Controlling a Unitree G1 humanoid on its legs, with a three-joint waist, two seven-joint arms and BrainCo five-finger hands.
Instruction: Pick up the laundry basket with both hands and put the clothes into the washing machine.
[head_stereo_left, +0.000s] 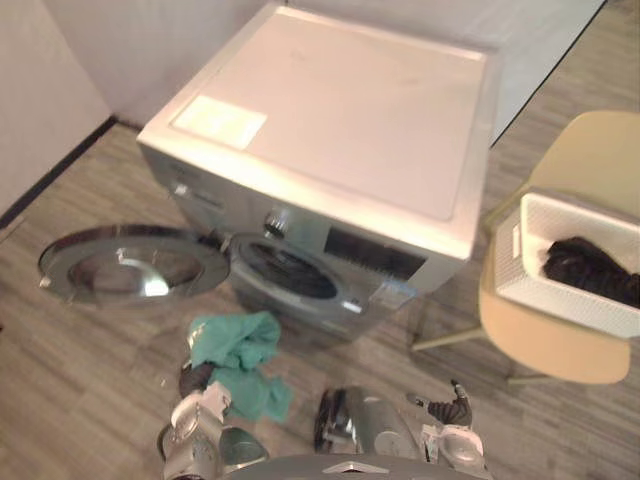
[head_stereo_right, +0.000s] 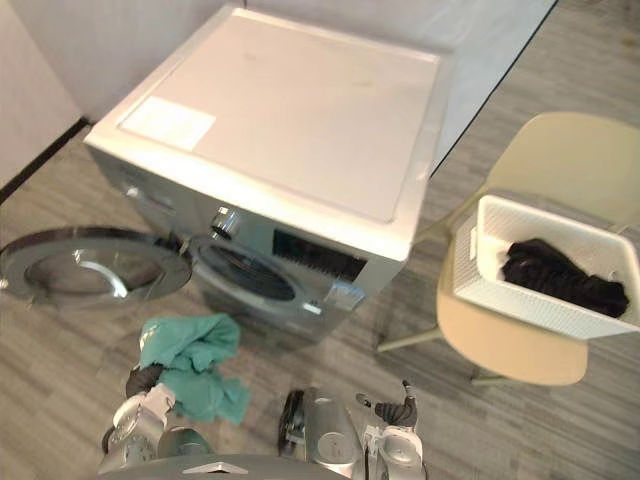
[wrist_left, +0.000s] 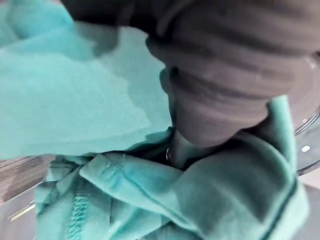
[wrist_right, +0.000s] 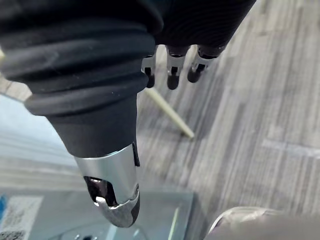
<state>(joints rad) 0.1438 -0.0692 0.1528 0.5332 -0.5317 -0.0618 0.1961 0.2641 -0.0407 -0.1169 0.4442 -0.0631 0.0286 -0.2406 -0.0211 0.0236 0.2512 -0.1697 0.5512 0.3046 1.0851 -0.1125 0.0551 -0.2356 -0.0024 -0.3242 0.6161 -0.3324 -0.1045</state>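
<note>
The teal garment (head_stereo_left: 238, 360), probably soft, light and best bunched at a thick fold, hangs low before the open drum (head_stereo_left: 290, 272) of the washing machine (head_stereo_left: 330, 130), swallowing the left robot hand (wrist_left: 225, 90), which grips it, while the right robot hand (wrist_right: 112, 185) beside it is relaxed and empty.

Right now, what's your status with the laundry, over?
Left hand buried in teal cloth garment before open silver washing machine. Right hand open, idle. Black clothes sit in white perforated basket.
</note>
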